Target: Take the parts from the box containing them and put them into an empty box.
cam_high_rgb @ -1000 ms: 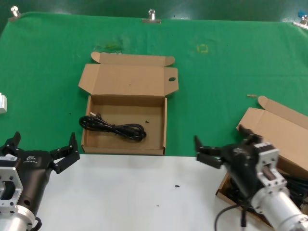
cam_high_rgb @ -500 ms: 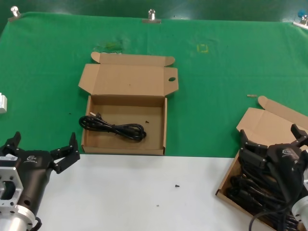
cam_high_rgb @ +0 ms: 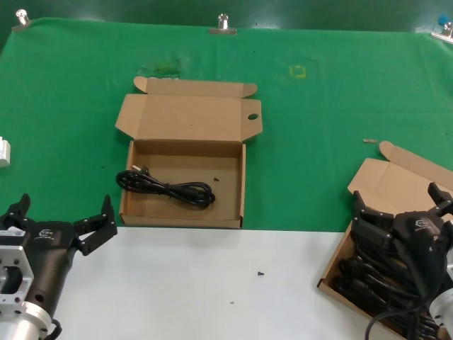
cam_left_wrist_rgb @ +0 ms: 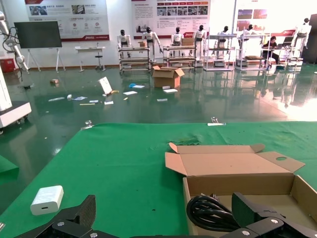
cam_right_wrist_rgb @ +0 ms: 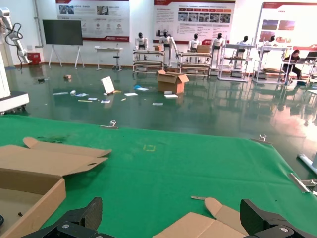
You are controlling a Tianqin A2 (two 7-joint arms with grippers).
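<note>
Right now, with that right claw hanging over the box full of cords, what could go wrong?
1. The cords lie tangled in the right box, so the open right gripper may lift several at once or drag one out by a loop.
2. That box sits at the table edge, so a snagged cord might pull it askew.
3. A dangling cord could catch the wall of the holed box, where one cord already lies.

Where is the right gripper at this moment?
In the head view, the right gripper is at the lower right, open, over the box of black cords, right of the holed-lid box.
</note>
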